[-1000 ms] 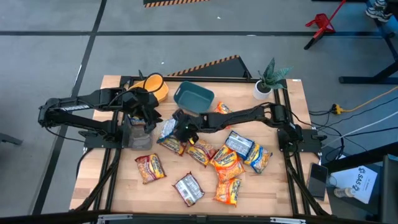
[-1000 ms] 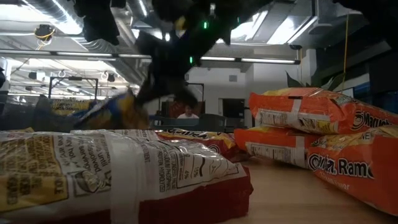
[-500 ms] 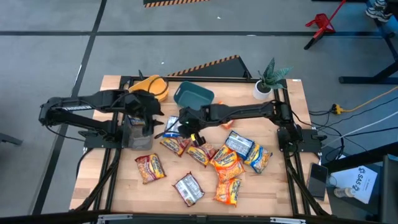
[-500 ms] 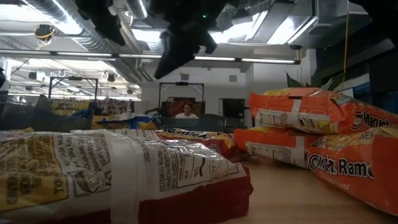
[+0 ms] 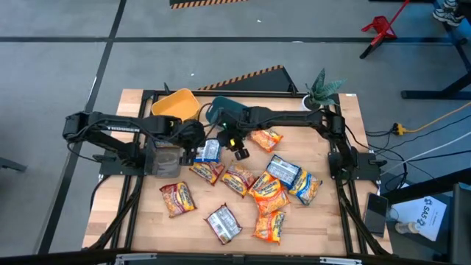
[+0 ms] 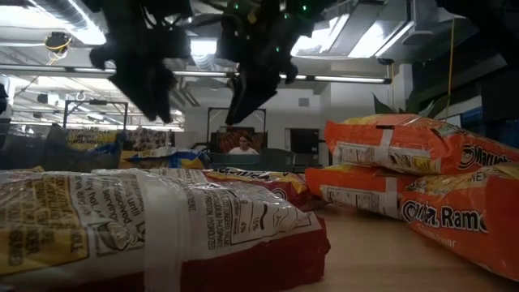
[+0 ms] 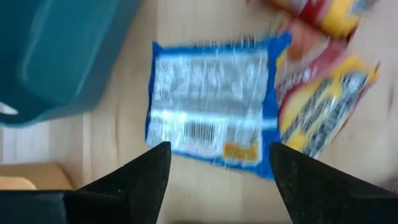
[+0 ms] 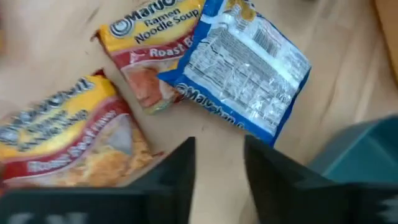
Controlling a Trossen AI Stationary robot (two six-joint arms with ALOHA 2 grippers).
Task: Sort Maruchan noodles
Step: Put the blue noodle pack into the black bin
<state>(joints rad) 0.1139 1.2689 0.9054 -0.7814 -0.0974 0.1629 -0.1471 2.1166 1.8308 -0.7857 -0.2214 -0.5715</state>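
The blue packet (image 5: 208, 152), earlier held aloft, now lies on the worktop (image 5: 331, 221) near the teal bin (image 5: 221, 112). Left pincer (image 7: 214, 163) spread wide; right pincer (image 8: 219, 155) parted, both empty.

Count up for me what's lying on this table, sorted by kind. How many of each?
Small crinkly plastic noodle packets: 11
Bins: 3 (yellow plastic bin, teal plastic bin, clear plastic bin)
Small potted green plant: 1
Total: 15
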